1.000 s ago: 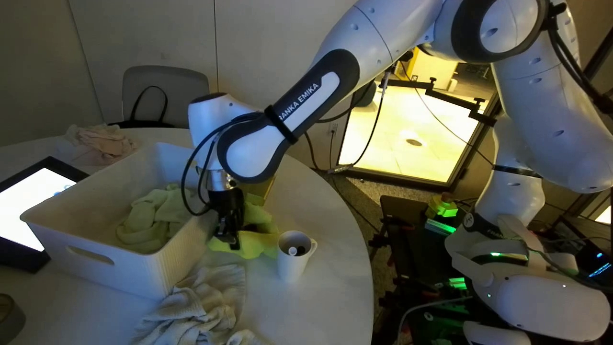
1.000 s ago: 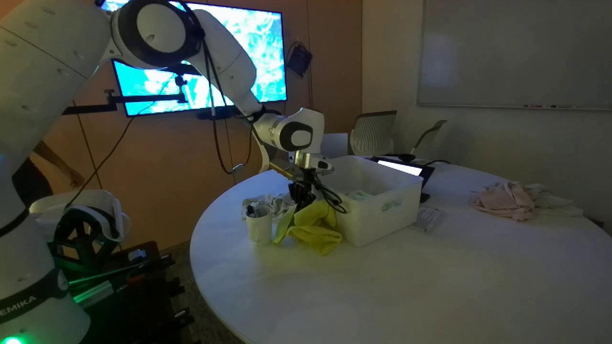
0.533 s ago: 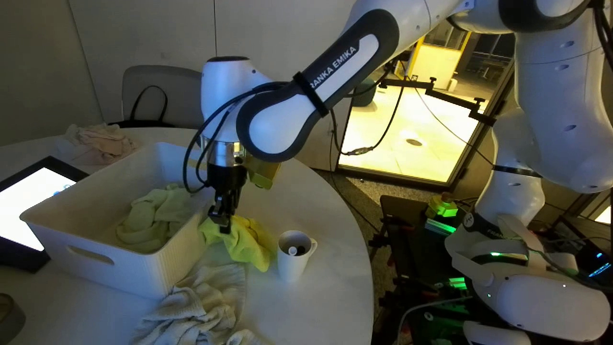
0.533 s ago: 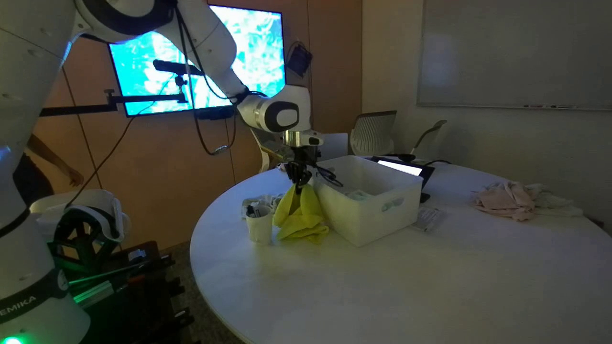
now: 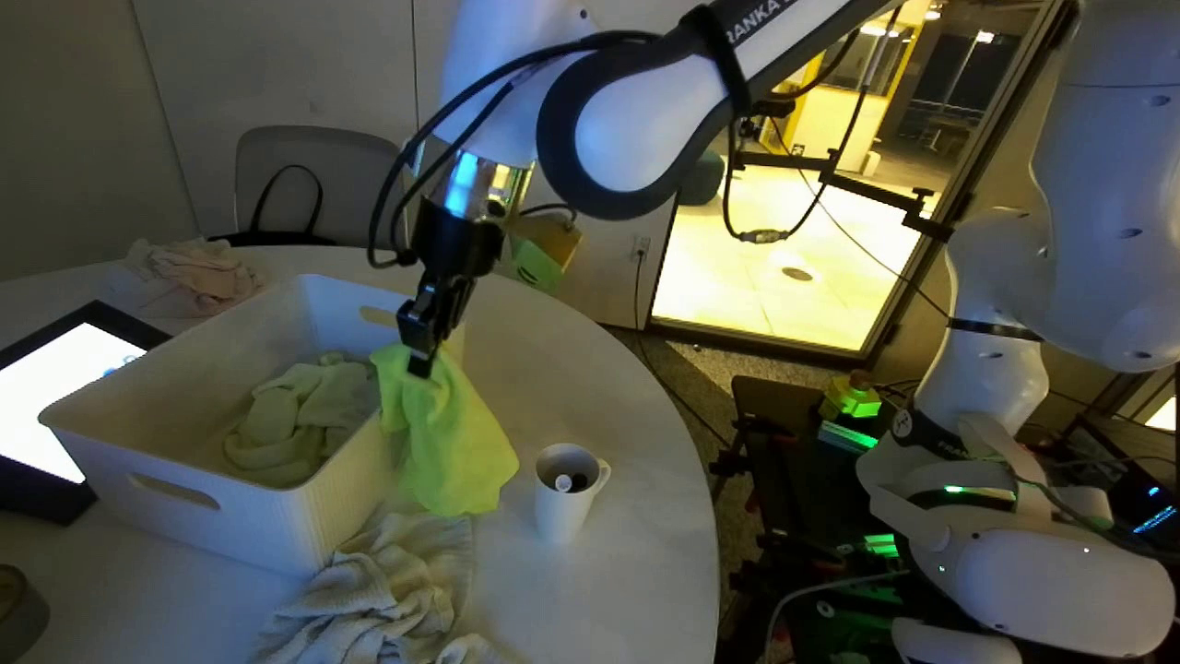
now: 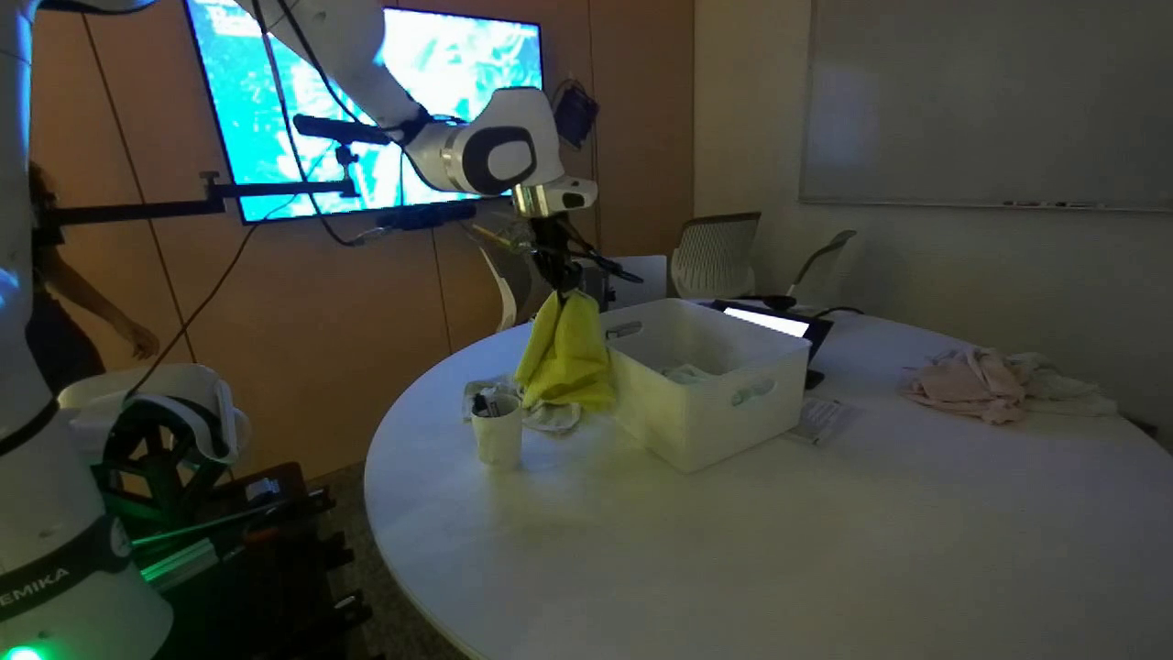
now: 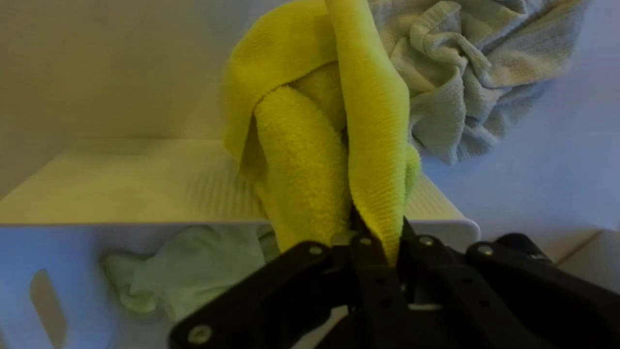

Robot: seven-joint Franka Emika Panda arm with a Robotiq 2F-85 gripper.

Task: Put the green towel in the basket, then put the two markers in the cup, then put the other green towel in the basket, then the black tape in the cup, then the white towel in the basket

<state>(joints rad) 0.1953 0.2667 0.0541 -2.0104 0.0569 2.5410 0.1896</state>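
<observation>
Green towel (image 5: 300,420) and markers (image 5: 563,482) stowed, the gripper (image 5: 424,355) clutches another towel (image 5: 452,452), basket (image 5: 230,530) beside it, tape (image 5: 23,616) and white towel (image 5: 392,590) remaining.

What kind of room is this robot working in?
Probably an office meeting room: in an exterior view there is a large screen on one wall, a whiteboard on another, and chairs beyond a big white table with a curved edge.
</observation>
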